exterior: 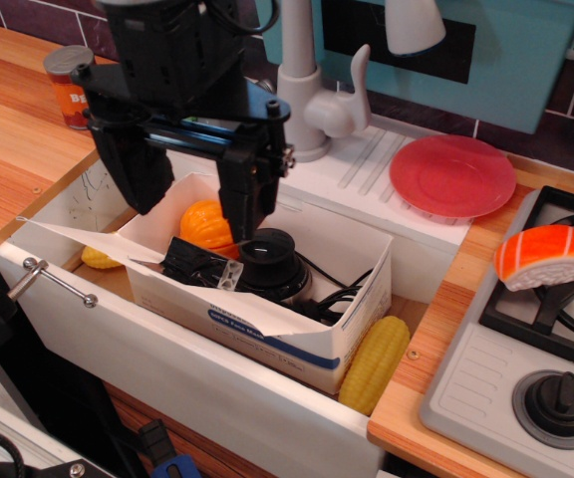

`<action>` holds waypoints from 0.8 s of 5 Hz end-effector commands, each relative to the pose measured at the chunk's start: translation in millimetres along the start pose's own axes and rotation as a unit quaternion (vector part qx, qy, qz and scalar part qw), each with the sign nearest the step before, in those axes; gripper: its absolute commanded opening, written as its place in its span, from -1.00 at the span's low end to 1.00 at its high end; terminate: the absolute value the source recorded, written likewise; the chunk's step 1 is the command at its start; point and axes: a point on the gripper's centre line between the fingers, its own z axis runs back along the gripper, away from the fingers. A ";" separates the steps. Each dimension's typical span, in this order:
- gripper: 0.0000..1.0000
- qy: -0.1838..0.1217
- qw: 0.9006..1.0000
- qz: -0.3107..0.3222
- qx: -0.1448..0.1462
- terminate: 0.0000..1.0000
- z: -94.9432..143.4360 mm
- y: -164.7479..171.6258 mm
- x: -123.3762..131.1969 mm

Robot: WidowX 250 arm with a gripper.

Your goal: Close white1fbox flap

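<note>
Gripper (195,194) poised over the open box (267,299) in the sink (227,398).

Near edge: one white sink front with one metal bar (60,283). Inside the sink, one box with blue lettering, top open; its long flap (118,249) juts out left and low, roughly flat, along the near top edge. One corn cob (375,363) lies just right of the box; a yellow item (100,258) shows left of it. In the box: one orange fruit (207,225), black objects and cables. The black arm drops steeply from above, fingers spread apart, empty, tips at the box's rear left. Further: one stove knob (558,401), one sushi piece (546,257), one red plate (452,175), one faucet (312,95), one can (68,88) on the table (8,139).
</note>
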 end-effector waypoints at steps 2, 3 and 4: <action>1.00 -0.011 1.000 0.004 -0.007 -1.00 -11.2 -0.1 -7.9; 1.00 -0.014 1.000 0.004 -0.012 -1.00 -19.8 2.3 -8.2; 1.00 -0.022 0.999 0.005 -0.023 -1.00 -32.9 6.6 -10.4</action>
